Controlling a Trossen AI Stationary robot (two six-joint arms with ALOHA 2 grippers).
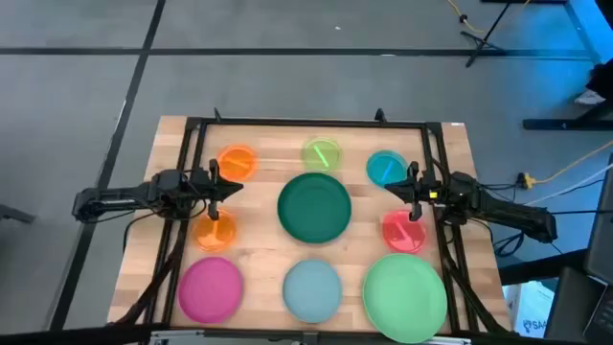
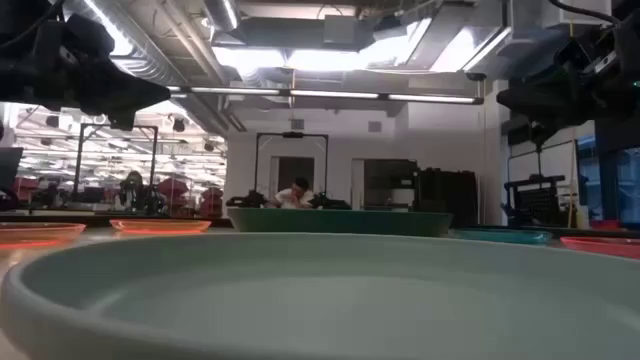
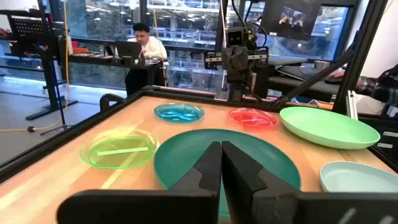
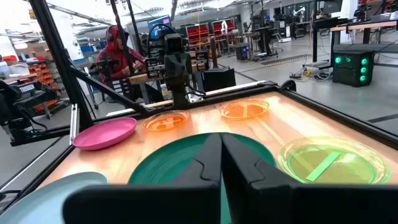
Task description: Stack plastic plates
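High view: nine round, colourful plastic plates [image 1: 314, 208]

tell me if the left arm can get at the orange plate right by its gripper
Probably yes. The left gripper hangs just above the near orange plate, fingers shut, with nothing lying between them. It would have to open first.

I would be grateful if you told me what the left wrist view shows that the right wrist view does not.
Only the left wrist view shows the teal plate, the red-pink plate, the light green plate and the right gripper across the table. Only the right wrist view shows the two orange plates, the magenta plate and the left gripper. Both share the dark green plate in the middle, the lime plate, the pale blue-grey plate, and that arm's own shut fingers.
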